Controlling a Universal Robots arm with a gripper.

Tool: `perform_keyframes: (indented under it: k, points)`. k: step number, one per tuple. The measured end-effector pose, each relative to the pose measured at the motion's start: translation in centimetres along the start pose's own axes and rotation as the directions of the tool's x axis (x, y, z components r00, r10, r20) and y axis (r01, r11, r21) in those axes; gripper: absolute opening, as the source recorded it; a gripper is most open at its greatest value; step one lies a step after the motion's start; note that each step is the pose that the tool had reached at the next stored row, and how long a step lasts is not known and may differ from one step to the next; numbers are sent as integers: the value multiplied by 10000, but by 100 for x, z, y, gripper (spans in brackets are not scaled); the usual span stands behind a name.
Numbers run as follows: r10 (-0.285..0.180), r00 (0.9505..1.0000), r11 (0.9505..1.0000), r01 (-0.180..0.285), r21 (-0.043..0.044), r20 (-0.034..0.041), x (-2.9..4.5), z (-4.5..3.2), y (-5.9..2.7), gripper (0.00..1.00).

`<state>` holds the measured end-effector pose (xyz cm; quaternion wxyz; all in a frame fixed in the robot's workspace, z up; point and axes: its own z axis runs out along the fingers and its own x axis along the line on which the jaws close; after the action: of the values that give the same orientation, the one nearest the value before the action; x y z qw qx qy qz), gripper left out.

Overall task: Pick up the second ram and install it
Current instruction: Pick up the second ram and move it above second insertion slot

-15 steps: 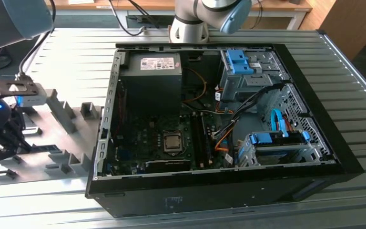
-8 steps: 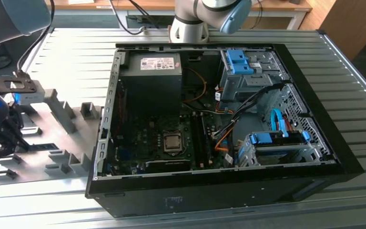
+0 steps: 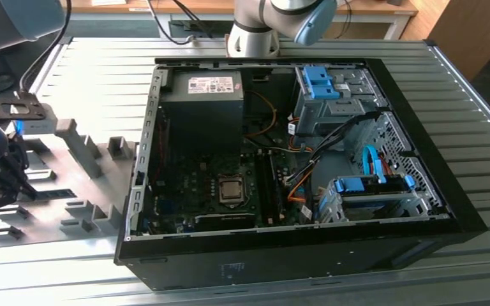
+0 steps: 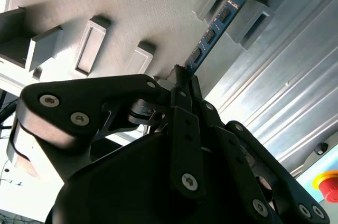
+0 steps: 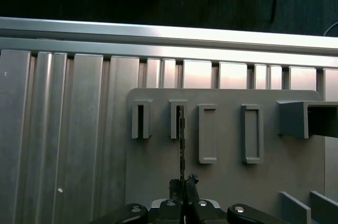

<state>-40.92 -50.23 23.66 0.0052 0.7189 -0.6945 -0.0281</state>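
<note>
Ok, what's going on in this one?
The arm's claw is closed on the near end of the second ram. The ram is held on edge above the grey fixture plate, with its far end clear of the slotted blocks, so it has already left the fixture. The open computer case sits on the ribbed metal table, to the exterior view's right of the fixture.

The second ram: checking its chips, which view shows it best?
The second wrist view: the second ram shows its blue face and chips, one end free above the fixture slots. The first wrist view shows it edge-on, a thin dark line. In the exterior view it is too small to tell.
</note>
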Motion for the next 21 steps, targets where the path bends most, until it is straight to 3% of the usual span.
perform_keyframes:
  k: [21]
  points:
    - [0, 10000, 10000, 0, 0, 0, -6, -174, 8, 14]
